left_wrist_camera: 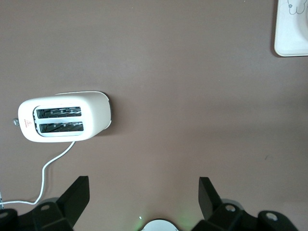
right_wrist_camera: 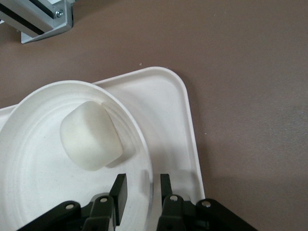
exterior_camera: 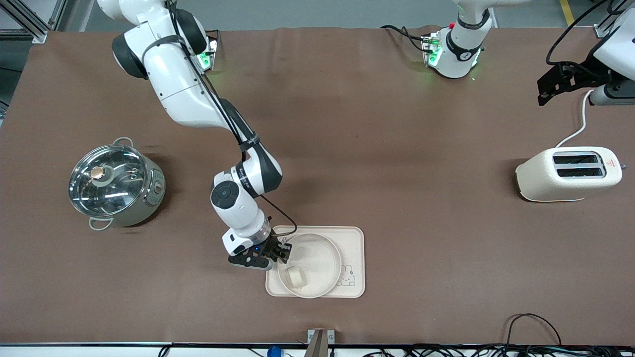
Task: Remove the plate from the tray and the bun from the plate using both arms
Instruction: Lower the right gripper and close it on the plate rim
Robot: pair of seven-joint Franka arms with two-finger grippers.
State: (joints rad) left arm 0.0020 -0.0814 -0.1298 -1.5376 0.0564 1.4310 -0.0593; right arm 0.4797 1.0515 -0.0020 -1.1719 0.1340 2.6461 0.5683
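The brown table (exterior_camera: 377, 148) carries, toward the right arm's end, a steel pot with a glass lid (exterior_camera: 115, 186) and, toward the left arm's end, a cream two-slot toaster (exterior_camera: 569, 173) whose white cord runs off toward the table edge. The right arm (exterior_camera: 198, 99) reaches from its base down across the table to the rectangular cream tray (exterior_camera: 353, 243), which lies near the front camera and bears a small rabbit drawing (exterior_camera: 347, 277) in one corner. The round cream plate (exterior_camera: 322, 248) rests on the tray, covering most of it. The right gripper (exterior_camera: 282, 252) is at the plate's rim on the side toward the right arm's end; in the right wrist view its two fingers (right_wrist_camera: 119, 192) straddle the plate's raised rim (right_wrist_camera: 139, 139), one inside and one outside, closing on it but still partly open. The bun (exterior_camera: 296, 276), a pale rounded block, sits inside the plate in the part nearest the front camera, close to the rim and near the gripper. The left arm (exterior_camera: 464, 34) waits, its gripper (exterior_camera: 558, 87) raised over the table's edge above the toaster; in the left wrist view its fingers (left_wrist_camera: 77, 195) stand wide apart, holding nothing.
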